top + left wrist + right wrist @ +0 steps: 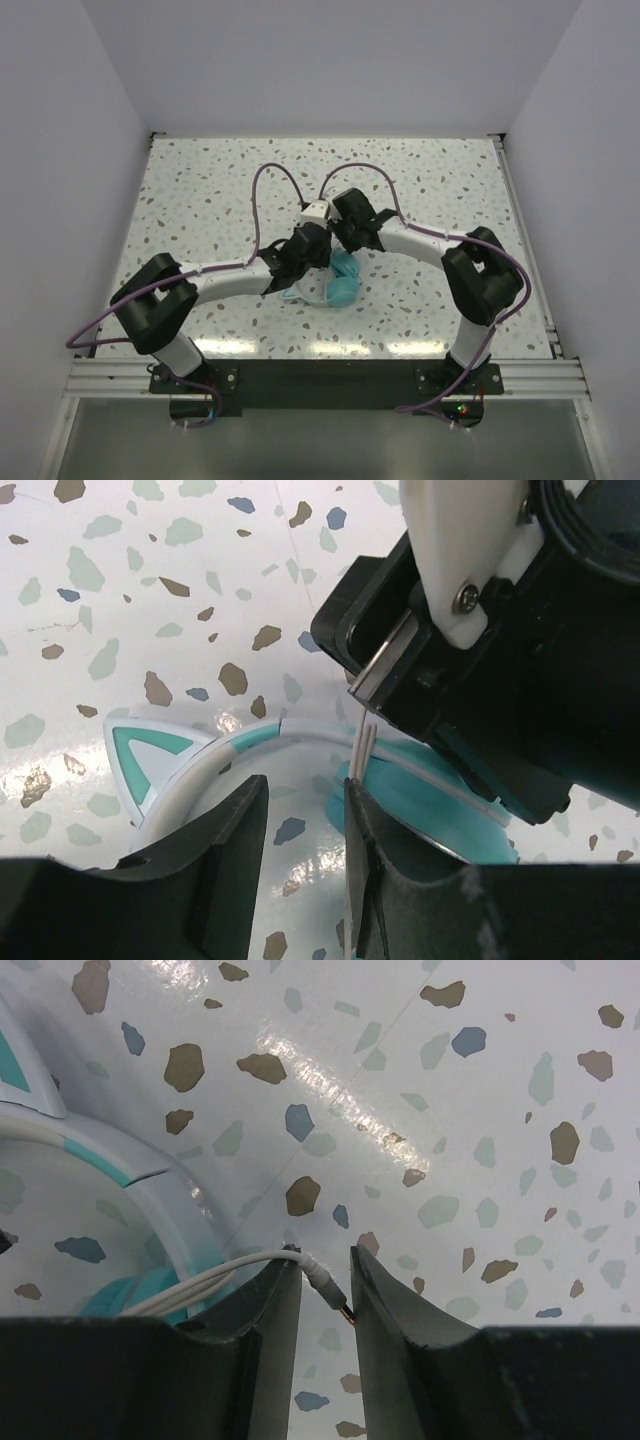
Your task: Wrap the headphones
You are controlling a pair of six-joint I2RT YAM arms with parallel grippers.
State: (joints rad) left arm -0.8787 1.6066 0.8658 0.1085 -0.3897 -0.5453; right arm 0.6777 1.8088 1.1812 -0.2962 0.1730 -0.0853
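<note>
The headphones (342, 290) lie on the speckled table between the two arms, teal earcups (440, 805) down and the pale headband (250, 742) arching left. My left gripper (305, 792) hovers open just over them. The thin whitish cord (363, 748) runs down along the inner face of its right finger (385, 880), and the gap is otherwise bare. My right gripper (325, 1260) is right beside it, open. The cord (215, 1278) drapes over its left fingertip (285, 1275), and the plug (328, 1288) slants loosely across the gap, its metal tip touching the right finger.
The right gripper's black and white body (500, 630) hangs close above the left gripper's fingers. Both wrists (330, 240) crowd together at the table's middle. Purple arm cables (275, 175) loop above the far half. White walls enclose the table.
</note>
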